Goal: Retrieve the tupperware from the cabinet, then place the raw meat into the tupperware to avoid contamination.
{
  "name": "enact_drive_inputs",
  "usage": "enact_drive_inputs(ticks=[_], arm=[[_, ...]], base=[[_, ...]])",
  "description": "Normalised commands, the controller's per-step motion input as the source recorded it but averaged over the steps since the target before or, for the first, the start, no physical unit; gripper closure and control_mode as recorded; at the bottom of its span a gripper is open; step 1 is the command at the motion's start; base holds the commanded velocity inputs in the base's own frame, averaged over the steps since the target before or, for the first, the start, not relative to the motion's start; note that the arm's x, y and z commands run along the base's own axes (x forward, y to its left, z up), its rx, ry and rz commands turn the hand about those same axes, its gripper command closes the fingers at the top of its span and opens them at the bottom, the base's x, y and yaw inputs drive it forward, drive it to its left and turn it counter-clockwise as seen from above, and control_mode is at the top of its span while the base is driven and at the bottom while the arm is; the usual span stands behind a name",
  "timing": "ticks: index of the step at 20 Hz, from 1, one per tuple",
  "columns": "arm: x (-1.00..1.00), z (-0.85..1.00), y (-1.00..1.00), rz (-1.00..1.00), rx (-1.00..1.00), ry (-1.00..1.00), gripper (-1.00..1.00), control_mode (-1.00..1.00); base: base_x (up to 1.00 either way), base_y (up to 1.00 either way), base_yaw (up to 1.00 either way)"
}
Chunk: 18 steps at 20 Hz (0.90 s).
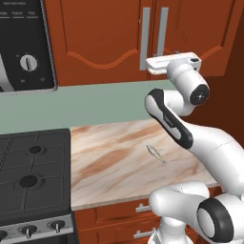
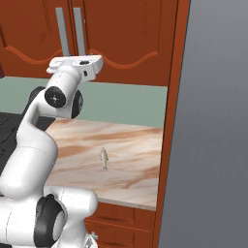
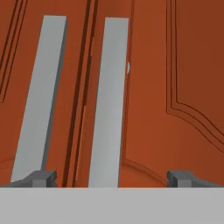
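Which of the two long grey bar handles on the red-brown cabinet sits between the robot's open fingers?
The right-hand grey bar handle on the red-brown cabinet: it rises between the gripper tips, while the left-hand handle stands over one fingertip.

Kitchen setting. A marbled beige-and-brown countertop (image 1: 114, 157) runs along a pale green back wall (image 1: 86, 102). At left, a black gas stove (image 1: 31, 183) with front knobs sits below a black microwave (image 1: 24, 45). Red-brown drawers (image 1: 119, 214) with short grey handles lie beneath the counter. A tall grey panel (image 2: 213, 135) stands at right.
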Motion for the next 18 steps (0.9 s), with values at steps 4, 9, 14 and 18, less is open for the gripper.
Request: enact_drive_inputs(ticks=[4,9,14,18], arm=[[0.23,0.0,0.0,-0.01,0.0,0.0,-1.0,-1.0],[0.24,0.0,0.0,-0.01,0.0,0.0,-1.0,-1.0],[0.25,0.0,0.0,-0.01,0.0,0.0,-1.0,-1.0],[0.26,0.0,0.0,-0.01,0.0,0.0,-1.0,-1.0]], base=[[0.0,0.0,0.0],[0.0,0.0,0.0],[0.0,0.0,0.0],[0.0,0.0,0.0]])
